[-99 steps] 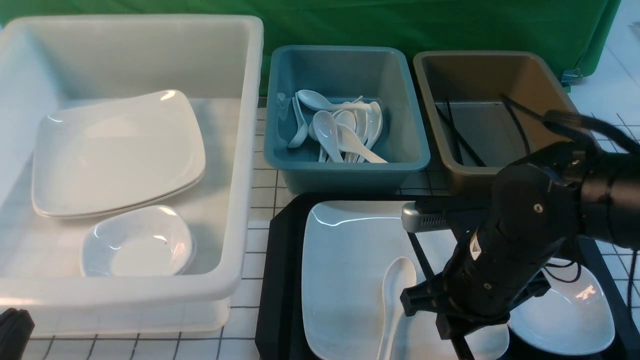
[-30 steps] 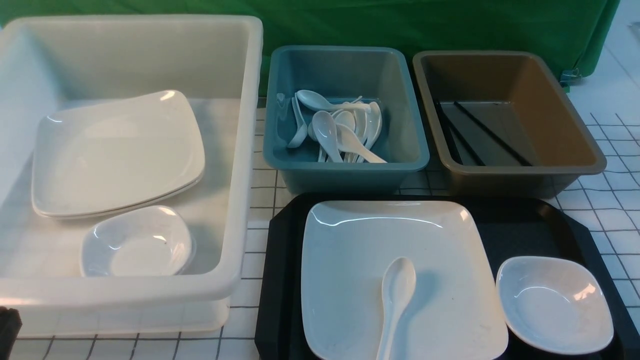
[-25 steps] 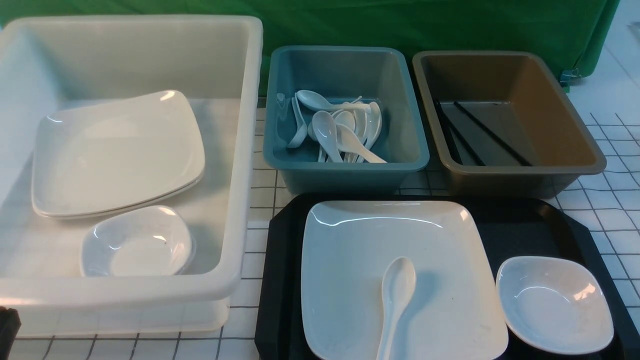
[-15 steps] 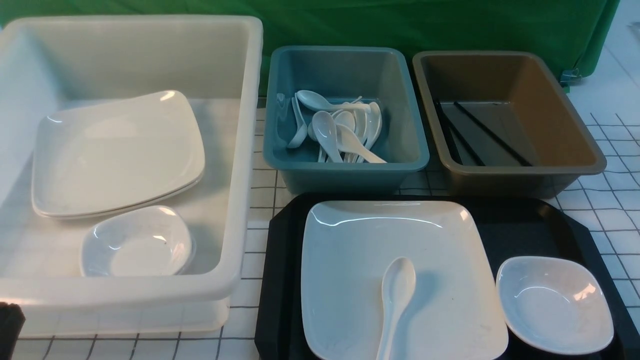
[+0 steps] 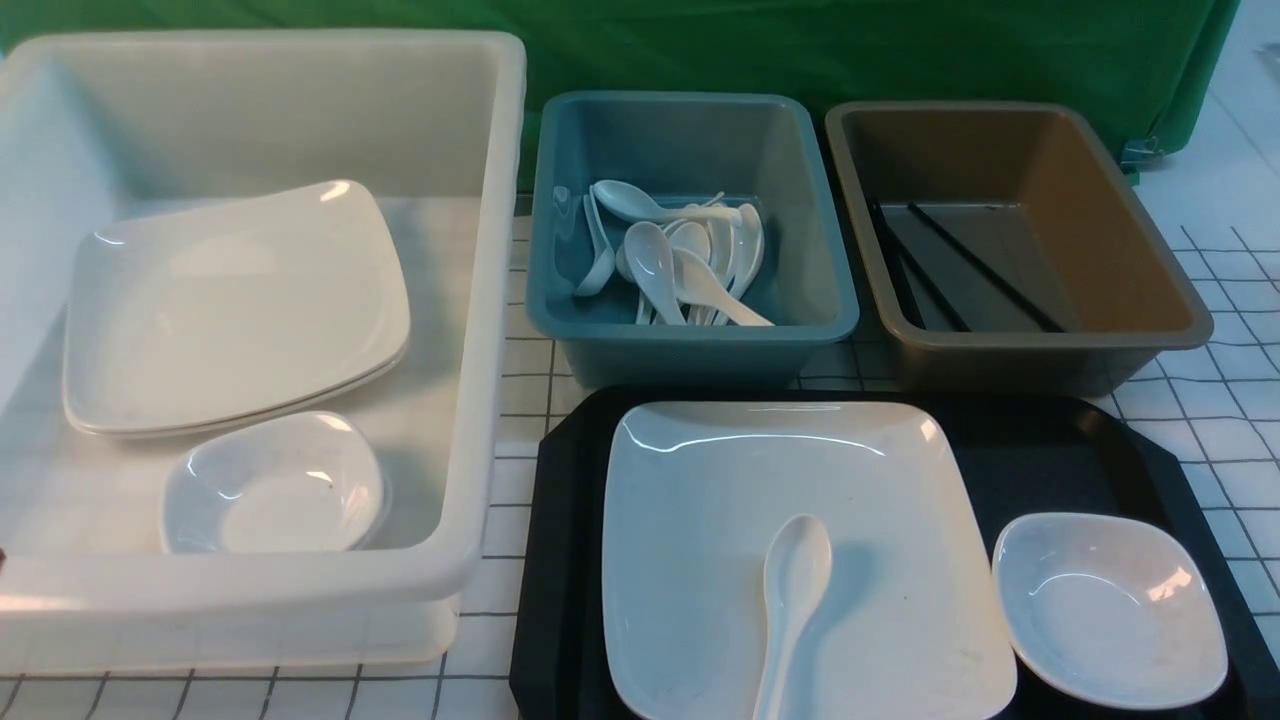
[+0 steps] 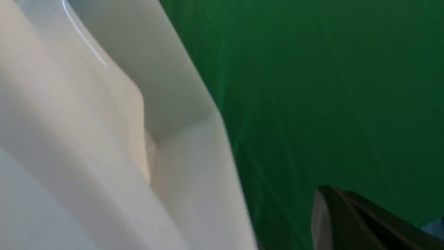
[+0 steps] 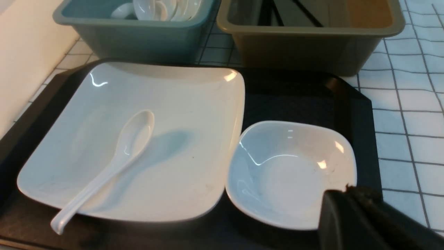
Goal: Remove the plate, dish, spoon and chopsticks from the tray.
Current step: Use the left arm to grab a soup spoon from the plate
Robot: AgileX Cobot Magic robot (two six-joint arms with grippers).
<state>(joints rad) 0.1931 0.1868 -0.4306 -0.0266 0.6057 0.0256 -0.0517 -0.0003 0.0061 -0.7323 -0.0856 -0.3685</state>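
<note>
Quick rundown of the table: the black tray sits nearest the robot, a bit right of centre; the big square plate takes up its left and middle; the spoon lies on the plate, bowl toward the tubs, handle poking over the plate's near rim. The small dish is on the tray too, right up against the plate's right edge – can't tell if they actually touch.

The chopsticks are off the tray, lying slanted on the floor of the brown tub just behind it; next to that on the left is the teal tub with a heap of white spoons; far left, the big white bin holds stacked plates and another little dish.

Grippers: the left gripper is clenched tight, moving by the white bin's wall with the green cloth behind it; the right gripper hangs over the near right corner of the tray, by the dish – only a dark edge of it shows, so I can't tell if its fingers are apart or together.
</note>
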